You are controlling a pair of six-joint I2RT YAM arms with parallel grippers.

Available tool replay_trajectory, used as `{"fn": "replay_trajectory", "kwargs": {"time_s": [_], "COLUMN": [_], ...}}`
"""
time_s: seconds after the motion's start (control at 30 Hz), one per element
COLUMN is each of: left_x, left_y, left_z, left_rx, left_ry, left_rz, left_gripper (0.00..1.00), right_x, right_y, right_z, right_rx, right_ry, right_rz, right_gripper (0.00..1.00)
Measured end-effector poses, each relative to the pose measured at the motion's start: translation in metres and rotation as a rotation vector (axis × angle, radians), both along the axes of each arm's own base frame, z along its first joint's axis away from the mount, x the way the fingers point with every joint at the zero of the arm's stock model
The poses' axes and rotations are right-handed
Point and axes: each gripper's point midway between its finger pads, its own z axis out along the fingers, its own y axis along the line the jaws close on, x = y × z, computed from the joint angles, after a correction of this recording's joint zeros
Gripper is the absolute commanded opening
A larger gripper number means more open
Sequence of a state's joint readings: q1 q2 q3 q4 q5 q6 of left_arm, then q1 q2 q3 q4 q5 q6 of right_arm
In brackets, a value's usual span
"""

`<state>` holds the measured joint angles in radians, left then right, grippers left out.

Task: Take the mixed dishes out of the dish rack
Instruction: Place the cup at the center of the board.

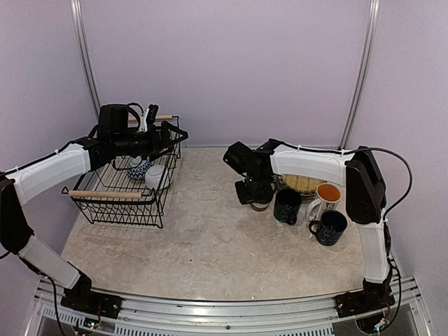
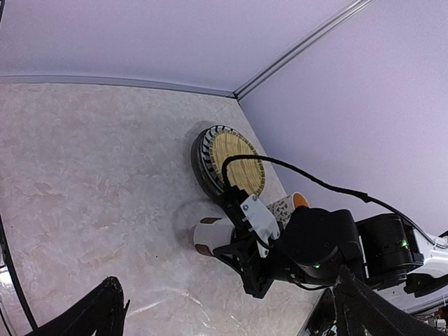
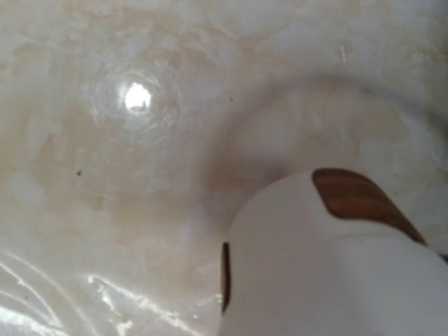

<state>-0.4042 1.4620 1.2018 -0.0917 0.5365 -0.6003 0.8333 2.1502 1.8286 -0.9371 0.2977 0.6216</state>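
Observation:
The black wire dish rack (image 1: 119,203) stands at the left and holds a blue-and-white bowl (image 1: 138,168) and a white cup (image 1: 155,176). My left gripper (image 1: 170,135) hovers over the rack's far right end, open and empty; its fingertips (image 2: 108,301) frame the bottom of the left wrist view. My right gripper (image 1: 255,192) is shut on the small brown-white cup (image 2: 213,236) (image 3: 329,266), low at the table beside the dark mug (image 1: 288,206). I cannot tell whether the cup touches the surface.
A yellowish woven plate (image 1: 302,184) (image 2: 238,164) lies on a striped plate at the right. In front of it stand a white orange-lined mug (image 1: 326,198) and a dark blue mug (image 1: 330,227). Purple walls close the back and sides.

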Motion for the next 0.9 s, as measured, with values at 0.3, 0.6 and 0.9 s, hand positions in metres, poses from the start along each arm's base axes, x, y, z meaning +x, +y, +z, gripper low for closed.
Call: {"fn": "replay_trajectory", "kwargs": {"time_s": [0.3, 0.6, 0.9], "left_x": [0.003, 0.005, 0.008], "left_y": [0.002, 0.004, 0.006], "left_z": [-0.004, -0.006, -0.002], "left_rx": [0.004, 0.006, 0.002], "left_ry": [0.011, 0.019, 0.015], "left_rz": [0.006, 0.013, 0.02], "left_gripper": [0.99, 0.99, 0.99], "right_x": [0.001, 0.004, 0.005], "right_y": [-0.011, -0.013, -0.01], "right_z": [-0.01, -0.008, 0.008], "right_rx": [-0.017, -0.024, 0.006], "right_ry": [0.017, -0.002, -0.038], "right_rz": [-0.023, -0.035, -0.02], "right_gripper": [0.13, 0.3, 0.46]}}
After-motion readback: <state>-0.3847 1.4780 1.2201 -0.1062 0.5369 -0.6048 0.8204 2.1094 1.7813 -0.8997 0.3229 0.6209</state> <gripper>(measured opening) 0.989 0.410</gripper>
